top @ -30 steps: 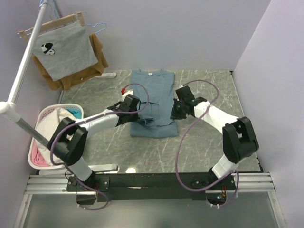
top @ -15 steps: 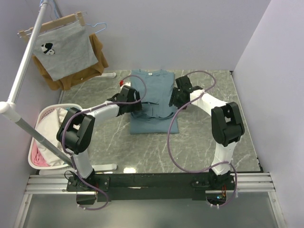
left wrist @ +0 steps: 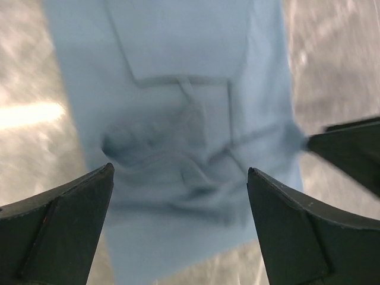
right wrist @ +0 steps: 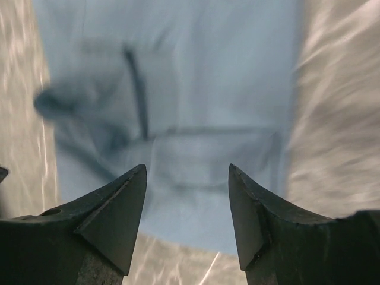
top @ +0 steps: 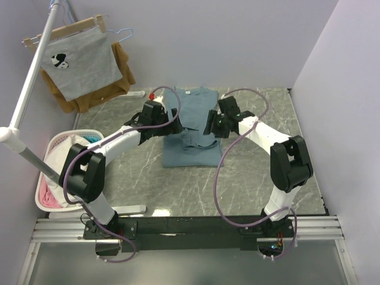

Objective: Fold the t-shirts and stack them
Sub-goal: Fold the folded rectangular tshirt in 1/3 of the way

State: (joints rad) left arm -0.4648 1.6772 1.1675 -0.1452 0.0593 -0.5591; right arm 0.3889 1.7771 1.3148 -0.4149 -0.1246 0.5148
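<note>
Left wrist: left gripper (left wrist: 180, 172) has its jaws spread wide with nothing between them. Directly under the gap lies the teal-blue t-shirt (left wrist: 178, 89), flat, sides folded in, with a rumpled patch of creases just ahead of the fingertips. The view is blurred, so I can't tell whether the tips touch the cloth. Grey marble table (left wrist: 338, 47) shows outboard of both fingers. Right wrist: right gripper (right wrist: 187, 169) also has its jaws apart, narrower than the left, and is gripping nothing. The same t-shirt fills the view under and ahead of it, with a dark fold line ahead of its left finger and the table visible on either side. Top external: the t-shirt sits between the two grippers as a long folded rectangle. The left gripper is over its left edge and the right gripper over its right edge, both about mid-length. The collar end with its small label lies beyond the grippers, the hem end back toward the arm bases, and the mid-section between the grippers is bunched. Well off to the left of the left gripper, at the table edge, is a white laundry basket (top: 80, 135) with clothes in it. Farther out beyond that, a grey shirt (top: 80, 62) with a black-and-white print and a brown garment (top: 123, 68) hang from a rack pole (top: 35, 68).
</note>
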